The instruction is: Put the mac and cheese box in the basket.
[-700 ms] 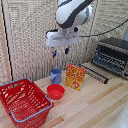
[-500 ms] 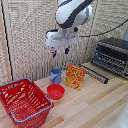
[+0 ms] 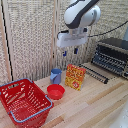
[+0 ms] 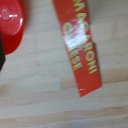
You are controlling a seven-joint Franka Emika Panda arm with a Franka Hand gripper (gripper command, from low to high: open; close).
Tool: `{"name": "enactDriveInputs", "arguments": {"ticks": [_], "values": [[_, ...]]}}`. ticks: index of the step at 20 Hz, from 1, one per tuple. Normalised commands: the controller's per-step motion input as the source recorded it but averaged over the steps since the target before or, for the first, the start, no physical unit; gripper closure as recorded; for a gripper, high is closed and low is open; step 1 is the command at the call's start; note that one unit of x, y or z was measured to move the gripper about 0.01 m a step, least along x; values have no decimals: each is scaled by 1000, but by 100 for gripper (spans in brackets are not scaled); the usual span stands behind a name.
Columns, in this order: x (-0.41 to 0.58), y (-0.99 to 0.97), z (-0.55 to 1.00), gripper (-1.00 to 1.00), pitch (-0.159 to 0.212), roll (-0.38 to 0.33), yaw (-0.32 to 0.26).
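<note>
Mac and cheese carton stood upright on the wooden table when you reached this moment, with the blue cup just beside it toward the exterior view's left and the small red bowl near it, a little closer to the camera. From the wrist view you saw its narrow red edge, lettered in yellow, running across the wood, with the bowl off to one side.

Your gripper hung in the air well above the carton, roughly over it, touching nothing. Its two blue-tipped fingers stood apart with an empty gap between them, so the jaws were open and held nothing.

Over the last half second or so the arm had moved sideways, and the carton, cup and bowl had not shifted. That suggested you were only at the start, lined up for the approach, with descent, grasp, carry and release all ahead.

Your red basket waited at the exterior view's left, well apart from the carton and empty as far as could be seen. The black appliance stood off to the exterior view's right.
</note>
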Motion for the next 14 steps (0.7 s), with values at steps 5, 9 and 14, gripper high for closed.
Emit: {"name": "enactDriveInputs", "arguments": {"ticks": [5,9,14], "values": [[-52,-215,-376,-100,38,-6,171],[-203,-10,-356,-100,56,-24,166],[-198,-58,-294,-100,28,-21,152]]}}
